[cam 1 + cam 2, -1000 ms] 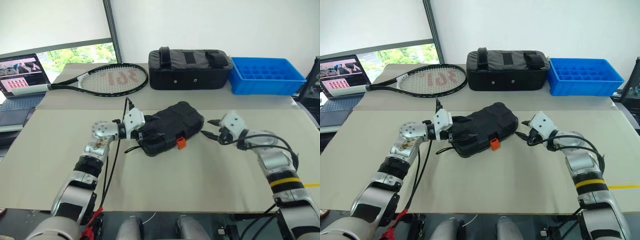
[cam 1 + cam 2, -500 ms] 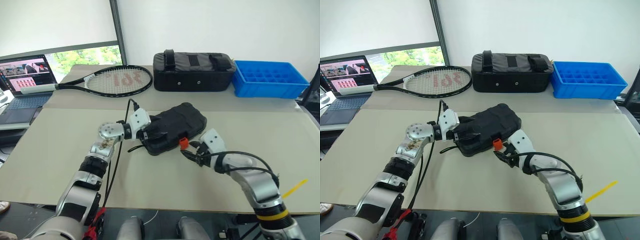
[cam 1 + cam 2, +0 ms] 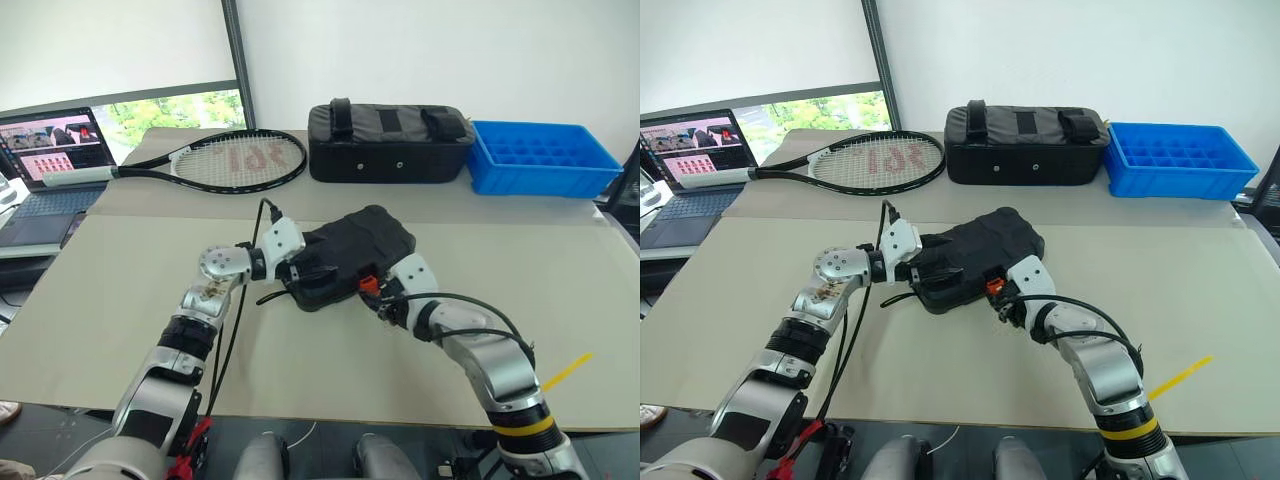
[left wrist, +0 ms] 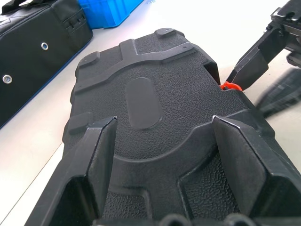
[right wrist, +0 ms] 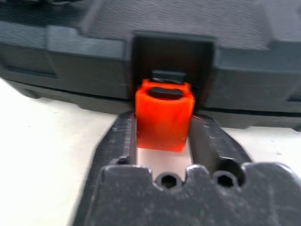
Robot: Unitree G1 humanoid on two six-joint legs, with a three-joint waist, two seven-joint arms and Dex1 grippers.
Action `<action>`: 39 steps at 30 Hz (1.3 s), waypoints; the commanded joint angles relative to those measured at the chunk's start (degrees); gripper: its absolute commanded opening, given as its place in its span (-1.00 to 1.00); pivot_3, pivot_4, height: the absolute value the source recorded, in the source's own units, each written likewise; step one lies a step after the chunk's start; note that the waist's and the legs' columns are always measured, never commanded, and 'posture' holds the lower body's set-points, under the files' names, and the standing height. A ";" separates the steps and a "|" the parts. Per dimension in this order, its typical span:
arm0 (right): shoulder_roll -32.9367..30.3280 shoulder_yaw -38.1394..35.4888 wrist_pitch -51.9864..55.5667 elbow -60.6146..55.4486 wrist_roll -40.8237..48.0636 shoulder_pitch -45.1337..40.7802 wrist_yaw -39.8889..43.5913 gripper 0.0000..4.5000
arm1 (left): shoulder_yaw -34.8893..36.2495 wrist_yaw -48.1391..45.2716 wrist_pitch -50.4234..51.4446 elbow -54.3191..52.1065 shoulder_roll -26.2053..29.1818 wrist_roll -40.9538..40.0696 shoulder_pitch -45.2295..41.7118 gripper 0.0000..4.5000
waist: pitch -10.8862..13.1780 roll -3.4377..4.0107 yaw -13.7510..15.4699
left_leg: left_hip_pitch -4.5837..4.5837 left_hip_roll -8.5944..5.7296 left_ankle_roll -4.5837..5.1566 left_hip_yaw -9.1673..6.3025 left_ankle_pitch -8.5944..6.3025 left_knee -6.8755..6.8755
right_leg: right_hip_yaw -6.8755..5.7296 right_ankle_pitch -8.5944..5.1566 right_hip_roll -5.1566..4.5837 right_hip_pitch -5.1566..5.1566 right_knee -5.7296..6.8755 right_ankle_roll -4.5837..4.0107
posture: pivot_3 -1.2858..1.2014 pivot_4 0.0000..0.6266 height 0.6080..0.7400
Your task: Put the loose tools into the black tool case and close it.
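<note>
on the worktop [image 3: 120, 300], the right gripper [image 5: 162, 141] has its jaws narrowed around the orange latch [image 5: 164, 115], one on each side. the black tool case [image 3: 355, 250] lies closed mid-worktop. the left gripper [image 4: 160, 141] has its jaws spread wide over the lid. beyond: tennis racket [image 3: 225, 160], black bag [image 3: 390, 142], blue tray [image 3: 540, 155].
</note>
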 commanded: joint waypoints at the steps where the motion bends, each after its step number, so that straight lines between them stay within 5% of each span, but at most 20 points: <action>1: -0.29 -1.94 -0.26 -4.73 0.20 0.48 -0.86 -0.48 | -2.76 -1.17 0.86 0.30 0.12 2.45 1.40 0.54 | 0.00 0.00 0.03 | -0.01 0.00 0.00 -0.01 0.00 0.00 | 0.00 0.00 0.00 0.00 0.00 0.00 | 0.03 -0.52 0.51; 17: 0.44 -1.52 -2.89 -5.42 -0.02 1.84 -1.52 -0.48 | -3.88 -2.59 0.18 0.75 0.20 2.98 1.48 0.54 | 0.00 0.00 0.04 | -0.11 -0.05 0.01 -0.09 0.00 -0.04 | 0.01 -0.06 0.00 0.00 -0.11 0.06 | 0.03 -0.52 0.51; 23: -0.43 -0.43 -0.71 -5.49 -0.59 2.00 -1.35 0.47 | -3.98 -2.62 0.14 1.06 0.05 2.96 1.33 0.54 | -0.03 -0.01 0.04 | -0.10 -0.05 0.01 -0.10 0.00 -0.04 | 0.01 -0.06 -0.01 0.02 -0.13 0.07 | 0.03 -0.52 0.51; 34: -1.23 -0.59 2.17 -5.39 0.28 2.71 -1.23 0.47 | -3.98 -2.34 -0.48 1.79 -0.34 3.03 1.27 0.54 | -0.05 -0.02 0.07 | -0.10 -0.05 0.01 -0.11 -0.01 -0.04 | 0.01 -0.07 -0.01 0.03 -0.14 0.07 | 0.03 -0.52 0.51; 39: -0.04 -1.46 2.04 -5.44 0.95 2.29 -1.59 -0.17 | -3.85 -2.11 -0.59 1.84 -0.36 3.04 1.34 0.54 | -0.05 -0.03 0.09 | -0.10 -0.05 0.01 -0.11 -0.01 -0.04 | 0.01 -0.08 -0.01 0.04 -0.16 0.08 | 0.03 -0.52 0.51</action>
